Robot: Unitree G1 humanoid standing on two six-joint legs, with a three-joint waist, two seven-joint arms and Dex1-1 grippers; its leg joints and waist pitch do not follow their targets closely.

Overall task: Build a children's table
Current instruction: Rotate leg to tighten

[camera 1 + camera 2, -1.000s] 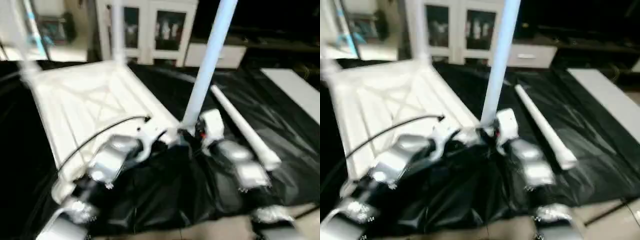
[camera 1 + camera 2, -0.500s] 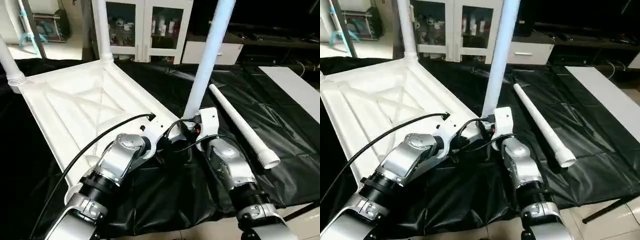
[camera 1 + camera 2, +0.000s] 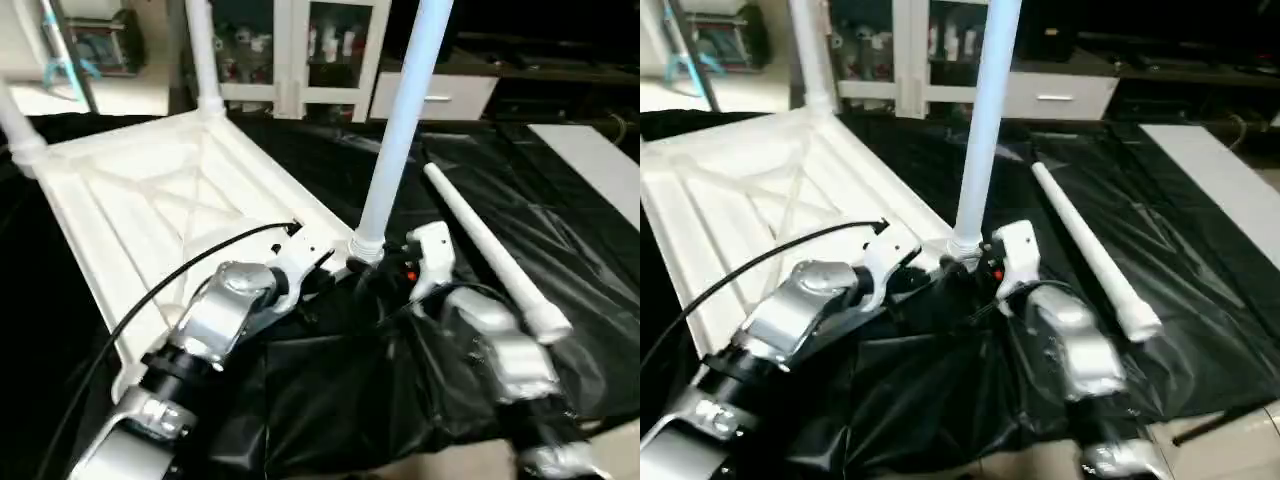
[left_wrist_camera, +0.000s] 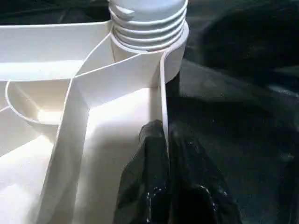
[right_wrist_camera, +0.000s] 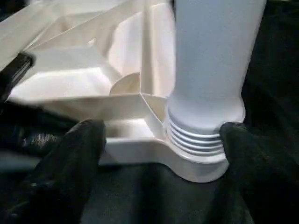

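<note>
The children's table top (image 3: 170,200) lies upside down on a black sheet, ribbed underside up. Two legs (image 3: 203,60) stand in its far corner sockets. A third leg (image 3: 400,120) stands in the near right socket, several thread rings (image 5: 196,135) showing above the socket. My left gripper (image 4: 166,133) is shut on the top's rim wall just beside that socket. My right gripper (image 5: 161,128) is open, one black finger (image 5: 70,158) on each side of the leg's base, the jaws wide apart. A fourth leg (image 3: 490,250) lies loose on the sheet to the right.
The black sheet (image 3: 330,390) is wrinkled under both forearms. A white glass-door cabinet (image 3: 300,50) stands behind the table top. A flat white board (image 3: 600,160) lies at the far right. A black cable (image 3: 200,255) runs along my left arm.
The camera has shifted. My right hand sits a little further from the base of the near leg than before. The left gripper stays on the rim.
</note>
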